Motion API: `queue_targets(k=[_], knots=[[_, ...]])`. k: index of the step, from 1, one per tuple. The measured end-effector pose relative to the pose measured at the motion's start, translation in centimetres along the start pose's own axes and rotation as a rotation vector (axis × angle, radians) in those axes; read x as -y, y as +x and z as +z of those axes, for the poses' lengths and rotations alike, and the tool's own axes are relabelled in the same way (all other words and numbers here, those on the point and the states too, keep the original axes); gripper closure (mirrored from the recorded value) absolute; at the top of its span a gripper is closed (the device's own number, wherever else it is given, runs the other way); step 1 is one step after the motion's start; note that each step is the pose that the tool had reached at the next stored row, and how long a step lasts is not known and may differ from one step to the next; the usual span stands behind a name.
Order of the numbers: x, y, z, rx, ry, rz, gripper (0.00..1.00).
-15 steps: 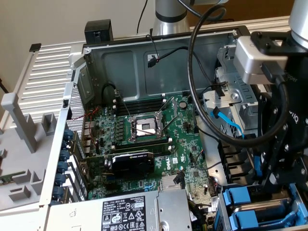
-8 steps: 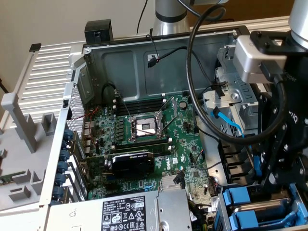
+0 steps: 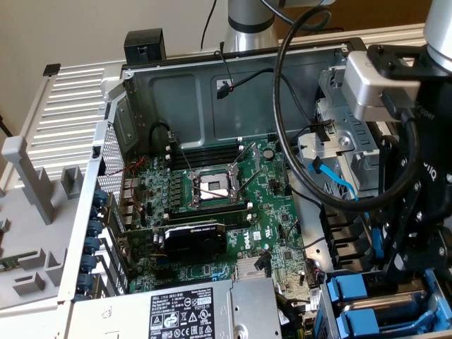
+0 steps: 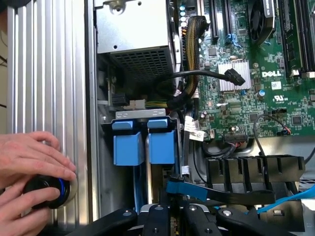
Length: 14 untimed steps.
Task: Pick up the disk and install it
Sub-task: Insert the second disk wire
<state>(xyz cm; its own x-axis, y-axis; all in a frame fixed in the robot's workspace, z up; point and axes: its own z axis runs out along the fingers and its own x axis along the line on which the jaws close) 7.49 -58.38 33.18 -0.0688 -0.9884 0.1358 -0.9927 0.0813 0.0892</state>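
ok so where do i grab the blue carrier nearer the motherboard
Probably the blue carrier by its exposed blue end, coming straight in through the case's open side. It sits slotted in, with its twin close alongside, so only that end looks free.

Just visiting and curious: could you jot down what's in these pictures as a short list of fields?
setting: open computer case with green motherboard
gripper: shut, low over the drive bay
blue carriers: two side by side in the bay below the power supply
disk: its metal body is not clear to make out
person: hands on a round black knob beside the case
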Motion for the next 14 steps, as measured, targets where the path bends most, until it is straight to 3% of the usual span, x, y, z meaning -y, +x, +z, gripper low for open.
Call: queue_targets(k=[14], knots=[[0.02,0.0,0.0,0.0007,-0.001,0.007,0.83]])
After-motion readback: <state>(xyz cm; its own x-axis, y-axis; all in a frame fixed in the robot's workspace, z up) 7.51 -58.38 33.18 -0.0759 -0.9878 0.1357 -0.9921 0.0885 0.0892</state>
